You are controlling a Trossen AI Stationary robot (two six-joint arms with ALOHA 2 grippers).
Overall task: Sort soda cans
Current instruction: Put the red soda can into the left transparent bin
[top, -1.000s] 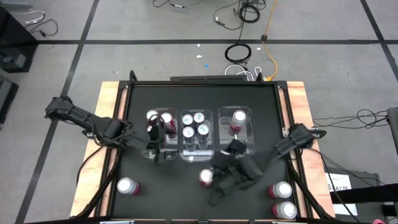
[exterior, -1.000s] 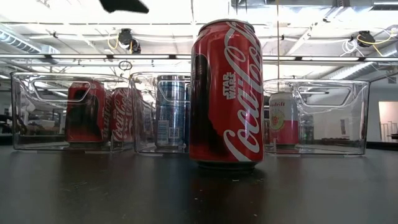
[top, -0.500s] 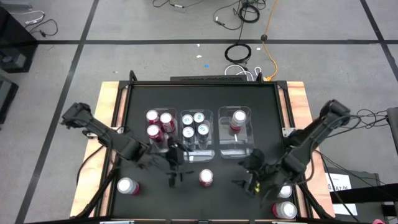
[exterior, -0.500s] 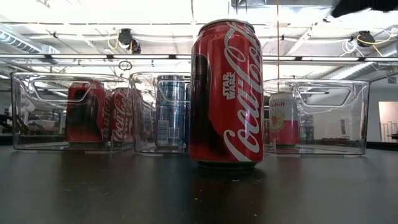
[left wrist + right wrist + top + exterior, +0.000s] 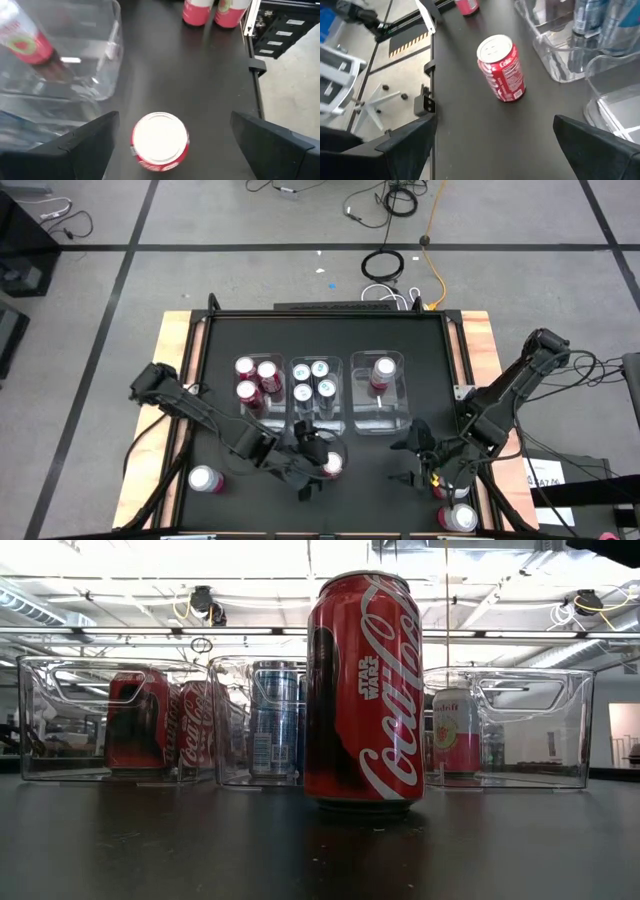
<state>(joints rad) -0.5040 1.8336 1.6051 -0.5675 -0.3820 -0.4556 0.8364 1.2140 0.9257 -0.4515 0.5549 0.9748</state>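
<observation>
Cans are the job here, and the landmark is the row of three clear bins (image 5: 320, 395) mid-table. Left bin (image 5: 255, 385) holds three red cans, middle bin (image 5: 312, 385) four blue ones, right bin (image 5: 378, 390) one pink can (image 5: 383, 370).

Just in front of the middle bin stands a loose red can (image 5: 332, 465), upright. The left gripper (image 5: 310, 470) hangs right over it, jaws spread wide with nothing in them, the can's silver top sitting between the two fingers in the wrist view. The right gripper (image 5: 420, 460), also open and empty, waits in front of the right bin, near two more pink cans (image 5: 455, 500) at the table's front right corner.

To my eye the step is grasping that red can. It wants a straight drop, centred, closing low on the body, since a tall thin can tips easily if clipped off-centre.
</observation>
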